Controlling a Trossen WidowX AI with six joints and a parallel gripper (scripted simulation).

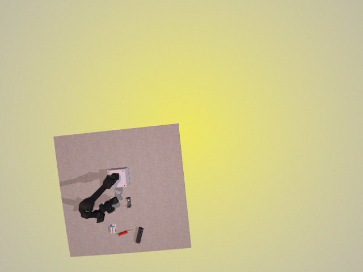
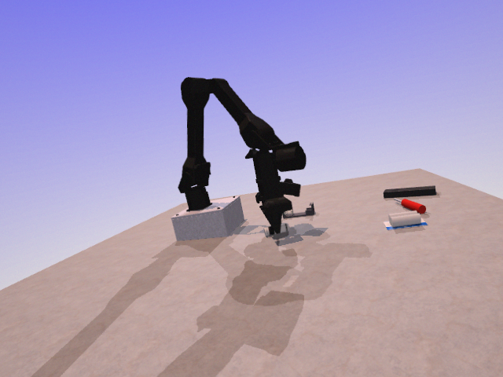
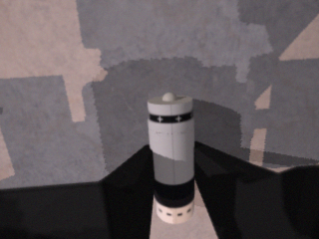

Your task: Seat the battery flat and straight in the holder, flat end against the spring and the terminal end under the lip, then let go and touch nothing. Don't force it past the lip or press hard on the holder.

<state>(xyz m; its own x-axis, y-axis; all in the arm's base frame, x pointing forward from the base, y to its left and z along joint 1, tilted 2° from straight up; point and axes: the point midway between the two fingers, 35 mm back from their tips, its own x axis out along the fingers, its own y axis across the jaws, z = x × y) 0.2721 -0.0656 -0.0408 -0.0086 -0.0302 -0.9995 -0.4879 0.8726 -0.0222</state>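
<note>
Claw (image 2: 277,232) (image 3: 170,150) grips battery (image 2: 286,229) (image 3: 171,144); holder (image 1: 129,202) (image 2: 299,214) apart, without battery.

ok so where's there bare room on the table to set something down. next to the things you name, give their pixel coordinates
Widest: the near stretch in the exterior view, shadowed but bare. Also between the holder (image 1: 127,202) (image 2: 299,214) and black bar (image 1: 139,234) (image 2: 409,192). Crowded: around the gripper (image 2: 277,233) (image 3: 170,150) and battery (image 2: 267,232) (image 3: 171,144), and beside the red screwdriver (image 1: 122,233) (image 2: 413,206).

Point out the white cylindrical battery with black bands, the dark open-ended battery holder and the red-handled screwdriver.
White cylindrical battery with black bands (image 2: 267,232) (image 3: 171,141): exterior, near end; wrist, pale side.
Dark open-ended battery holder (image 1: 130,202) (image 2: 310,211): top, base; exterior, end wall.
Red-handled screwdriver (image 1: 122,233) (image 2: 413,205): top and exterior, handle.
</note>
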